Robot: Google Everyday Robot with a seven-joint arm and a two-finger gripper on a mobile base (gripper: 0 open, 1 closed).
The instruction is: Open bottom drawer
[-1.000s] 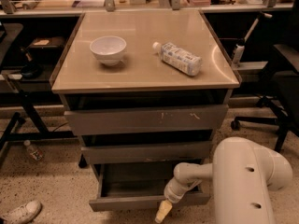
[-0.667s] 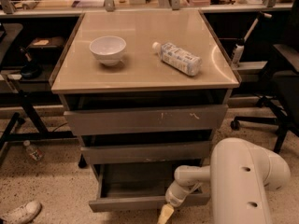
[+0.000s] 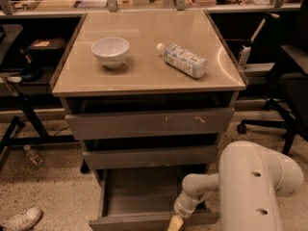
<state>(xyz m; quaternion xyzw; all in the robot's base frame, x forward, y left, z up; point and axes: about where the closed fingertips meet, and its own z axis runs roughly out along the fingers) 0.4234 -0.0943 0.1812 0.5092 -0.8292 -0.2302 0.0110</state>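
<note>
Tan tabletop (image 3: pixel 144 73), bottle (image 3: pixel 182 60) label unreadable; pincer (image 3: pixel 174 223) at bottom drawer (image 3: pixel 132 222) front.

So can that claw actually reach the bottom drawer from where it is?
Probably yes: the claw sits right at the front edge of the bottom drawer, with nothing between them.

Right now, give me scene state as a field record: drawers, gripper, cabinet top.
bottom drawer: open, grey tray exposed
middle drawer: looks slightly open
top drawer: looks partly open, white scratches on front
gripper: at the bottom drawer's front edge, right of centre
cabinet top: white bowl upright at left; plastic bottle lying on its side at right
</note>
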